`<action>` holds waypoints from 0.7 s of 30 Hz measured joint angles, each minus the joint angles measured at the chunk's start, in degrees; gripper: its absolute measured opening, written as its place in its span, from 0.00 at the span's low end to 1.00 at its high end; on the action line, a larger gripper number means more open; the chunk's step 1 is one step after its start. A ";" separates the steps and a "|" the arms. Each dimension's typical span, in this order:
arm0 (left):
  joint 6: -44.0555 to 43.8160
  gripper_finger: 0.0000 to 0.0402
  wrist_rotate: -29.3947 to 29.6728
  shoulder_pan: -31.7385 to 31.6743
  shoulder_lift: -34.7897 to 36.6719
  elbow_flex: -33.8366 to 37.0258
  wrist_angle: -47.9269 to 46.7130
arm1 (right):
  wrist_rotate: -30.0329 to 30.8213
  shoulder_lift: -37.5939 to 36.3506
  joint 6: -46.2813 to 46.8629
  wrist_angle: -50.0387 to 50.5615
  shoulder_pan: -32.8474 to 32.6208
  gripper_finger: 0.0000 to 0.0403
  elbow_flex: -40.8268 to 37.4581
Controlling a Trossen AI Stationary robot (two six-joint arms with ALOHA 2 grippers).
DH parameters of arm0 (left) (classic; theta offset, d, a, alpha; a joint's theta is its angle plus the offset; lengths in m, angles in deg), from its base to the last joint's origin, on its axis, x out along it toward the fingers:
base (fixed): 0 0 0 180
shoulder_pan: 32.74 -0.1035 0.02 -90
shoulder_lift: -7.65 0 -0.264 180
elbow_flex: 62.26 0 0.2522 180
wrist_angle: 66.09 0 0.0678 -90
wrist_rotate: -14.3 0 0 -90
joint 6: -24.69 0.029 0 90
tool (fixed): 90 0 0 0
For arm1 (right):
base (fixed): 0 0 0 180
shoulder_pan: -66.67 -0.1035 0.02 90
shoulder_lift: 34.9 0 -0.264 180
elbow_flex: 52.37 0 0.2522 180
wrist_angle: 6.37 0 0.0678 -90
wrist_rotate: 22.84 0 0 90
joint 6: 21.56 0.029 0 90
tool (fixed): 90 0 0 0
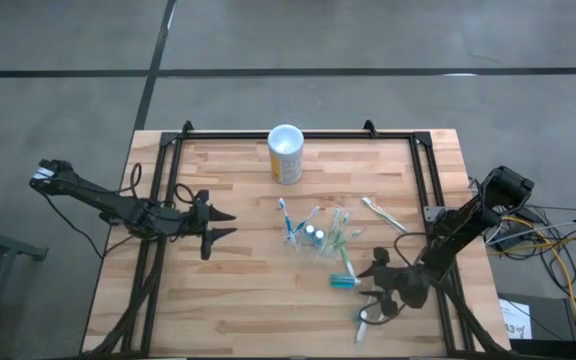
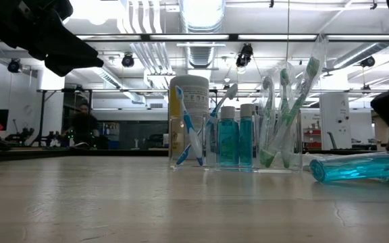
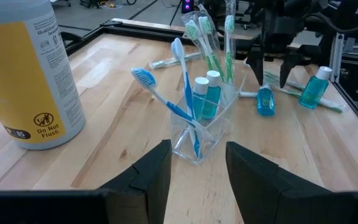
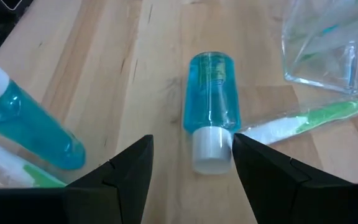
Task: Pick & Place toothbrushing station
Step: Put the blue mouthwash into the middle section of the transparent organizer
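The toothbrushing station (image 1: 320, 238), a clear plastic holder, stands on its base mid-table. It holds blue and green toothbrushes and two small blue bottles (image 3: 205, 93). My left gripper (image 1: 230, 225) hovers open to the holder's left, pointing at the holder (image 3: 204, 127). My right gripper (image 1: 366, 283) is open at the near right, low over the wood. Just ahead of its fingers a small blue bottle (image 4: 212, 102) lies on its side, white cap (image 4: 211, 148) toward the gripper. A second blue bottle (image 4: 27, 124) stands beside it.
A tall yellow canister with a white top (image 1: 286, 155) stands at the far middle. Wrapped toothbrushes lie right of the holder (image 1: 383, 213) and beside the lying bottle (image 4: 316, 118). Black frame rails (image 1: 423, 180) border the table; bare wood lies at the near left.
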 joint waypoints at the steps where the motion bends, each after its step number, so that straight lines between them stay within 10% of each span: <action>1: 0.00 0.39 0.01 0.00 0.00 -0.01 -0.01 | -0.08 0.00 0.09 0.00 0.16 0.54 0.04; 21: -0.01 0.39 -0.01 0.00 0.00 -0.01 0.00 | -5.96 0.00 1.46 1.44 4.06 0.38 0.22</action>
